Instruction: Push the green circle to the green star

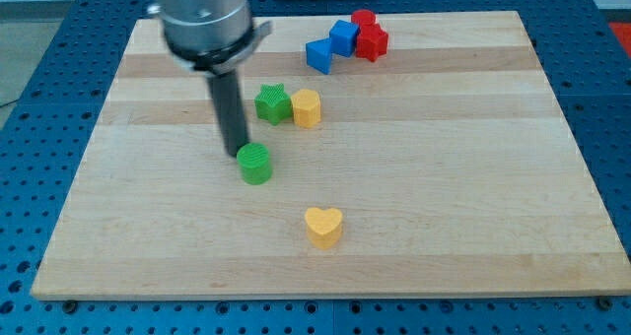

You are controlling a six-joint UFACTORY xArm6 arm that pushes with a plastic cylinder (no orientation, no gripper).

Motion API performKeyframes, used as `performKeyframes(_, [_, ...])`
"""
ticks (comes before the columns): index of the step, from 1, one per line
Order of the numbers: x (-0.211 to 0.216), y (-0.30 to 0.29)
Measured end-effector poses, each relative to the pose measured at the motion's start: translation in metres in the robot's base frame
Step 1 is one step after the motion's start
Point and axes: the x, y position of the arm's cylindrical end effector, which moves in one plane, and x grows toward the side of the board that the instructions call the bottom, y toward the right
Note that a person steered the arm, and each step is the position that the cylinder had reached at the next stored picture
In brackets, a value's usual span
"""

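Note:
The green circle (255, 164) lies left of the board's middle. The green star (273, 103) lies above it, a little to the view's right, touching a yellow hexagon block (308, 108) on its right. My tip (237, 154) is at the green circle's upper left edge, touching or almost touching it. The rod rises from there to the arm's grey body at the view's top.
A yellow heart (323, 226) lies below the circle toward the view's bottom. Two blue blocks (319, 55) (343, 35) and two red blocks (372, 43) (364, 20) cluster at the top. The wooden board (493, 177) rests on a blue perforated table.

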Motion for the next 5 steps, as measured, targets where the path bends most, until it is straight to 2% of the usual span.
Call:
performKeyframes(1, [0.034,-0.073])
performKeyframes(2, [0.071,-0.067])
performKeyframes(3, [0.071,-0.004])
performKeyframes(4, [0.022,0.015])
performKeyframes(5, [-0.005,0.016])
